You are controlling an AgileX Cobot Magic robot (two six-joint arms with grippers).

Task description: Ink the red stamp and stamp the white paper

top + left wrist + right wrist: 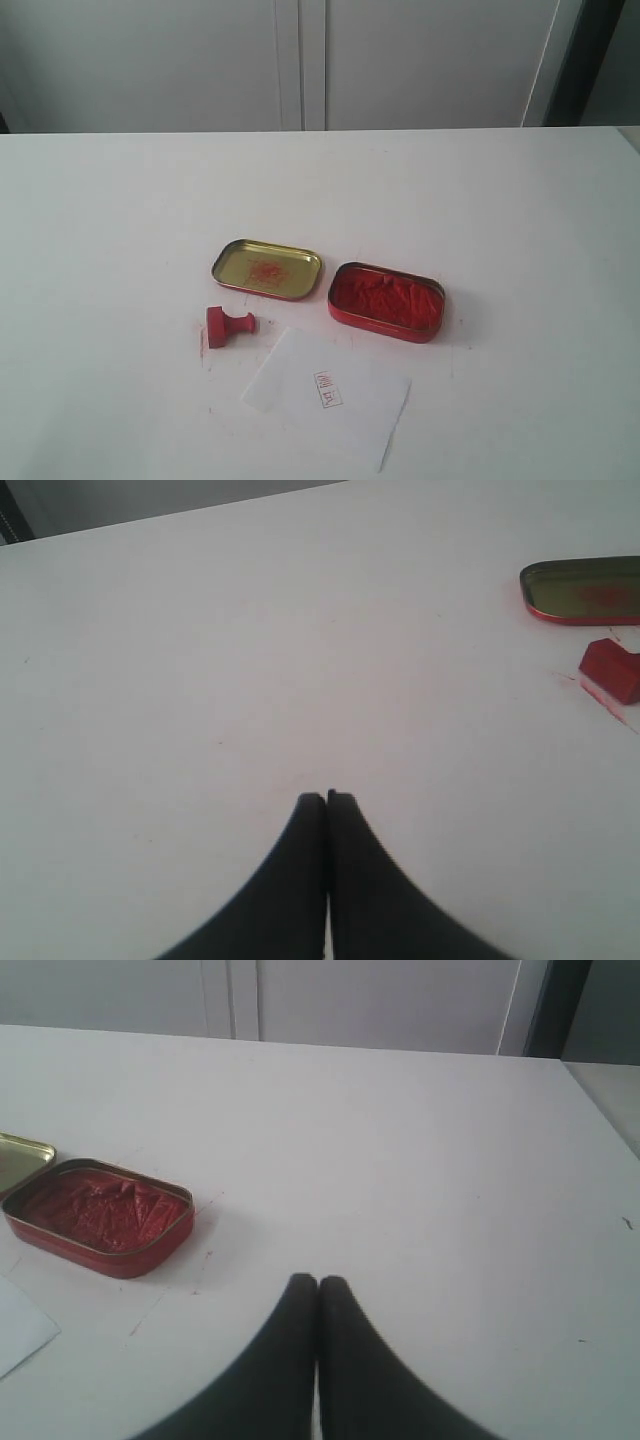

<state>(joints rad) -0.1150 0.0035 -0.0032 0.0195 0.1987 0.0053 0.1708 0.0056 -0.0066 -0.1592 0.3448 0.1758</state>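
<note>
Broadly, the white table (120, 220) carries the white paper (290, 385), bearing one small red mark (327, 388), with the open red ink tin (380, 325) and the gold lid (235, 262) side by side just beyond it. The red stamp (227, 326) lies tipped on its side near the paper's left corner, before the lid. Both the left fingers (305, 860) and the right fingers (290, 1350) are pressed together, grasping nothing, well apart from the stamp.
</note>
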